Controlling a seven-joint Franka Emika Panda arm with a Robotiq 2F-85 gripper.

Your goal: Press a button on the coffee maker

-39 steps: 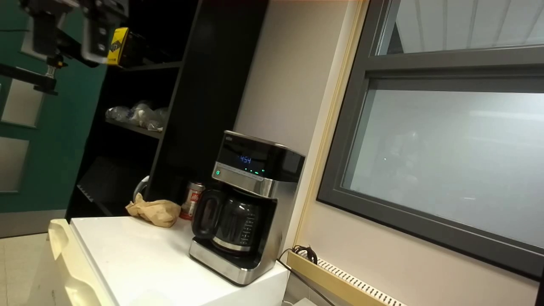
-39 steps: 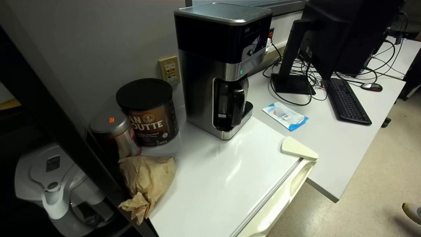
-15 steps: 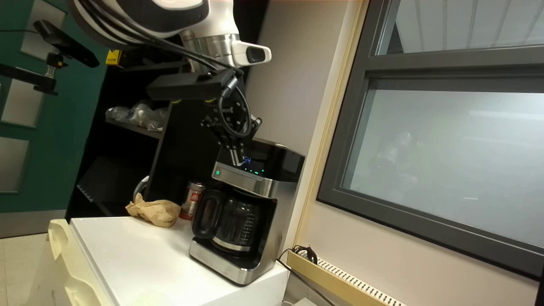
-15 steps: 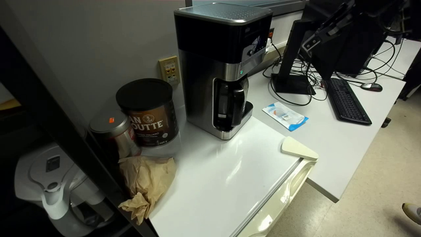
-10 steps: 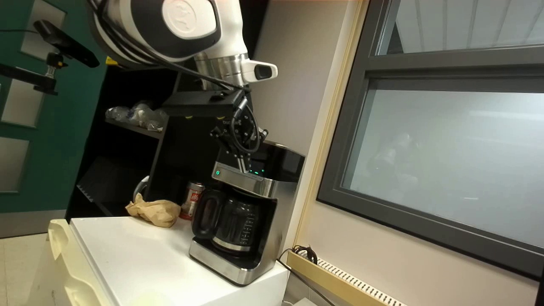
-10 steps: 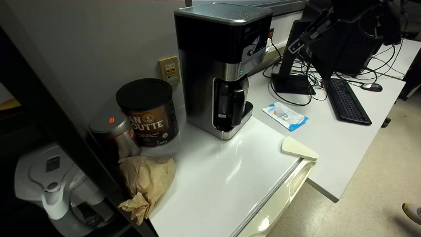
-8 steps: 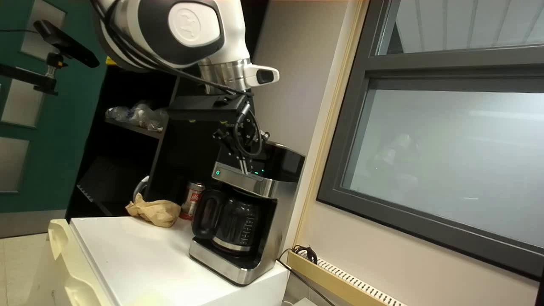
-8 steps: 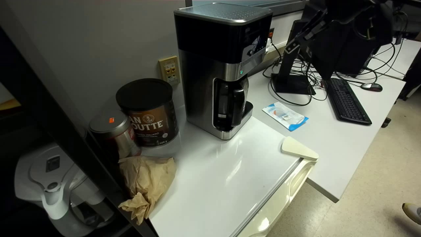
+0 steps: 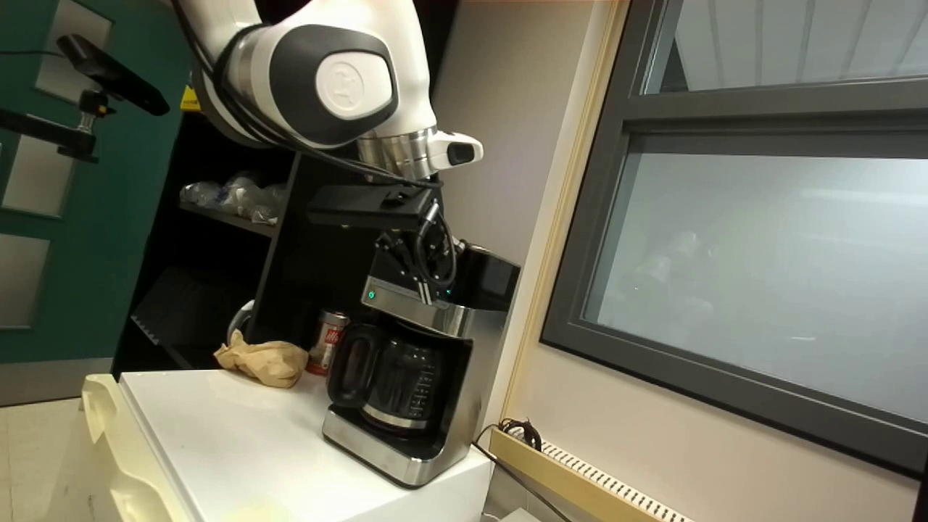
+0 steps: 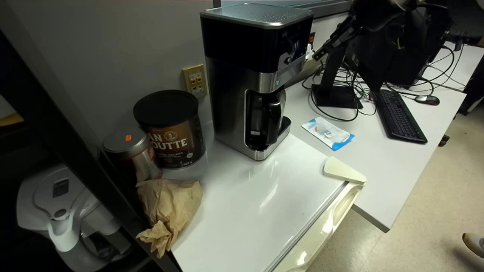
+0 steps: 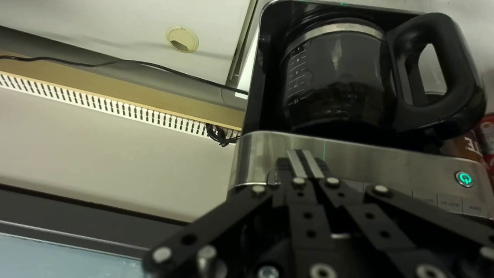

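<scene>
Your pincer (image 11: 302, 159) is closed with nothing between its fingertips (image 11: 296, 164), presumably to make one slim poker for pressing. The coffee maker (image 10: 242, 79) stands upright on the white table (image 10: 238, 215), its control panel (image 11: 449, 202) facing your arm (image 9: 341, 94), likely for an easy reach.

Coffee maker (image 9: 475, 373): in an exterior view, much of its upper front lies behind my hand (image 9: 426, 293); whether the hand touches it, I cannot tell.
Hand: cut by the bottom edge in my wrist view.
Buttons (image 11: 449, 202): mostly beneath the hand's linkage there; lettering too blurred for me to read.
Carafe (image 10: 274, 119): in an exterior view, largely screened by the coffee maker's side.
Brown tin (image 10: 176, 143): start of the name covered by the silver-red tin (image 10: 132, 151).
White jug (image 10: 64, 238): partly behind the dark upright (image 10: 83, 162).
Monitor (image 10: 372, 71): partly behind the hand, cut by the top edge.
Shoe (image 10: 475, 243): cut by the right edge.
</scene>
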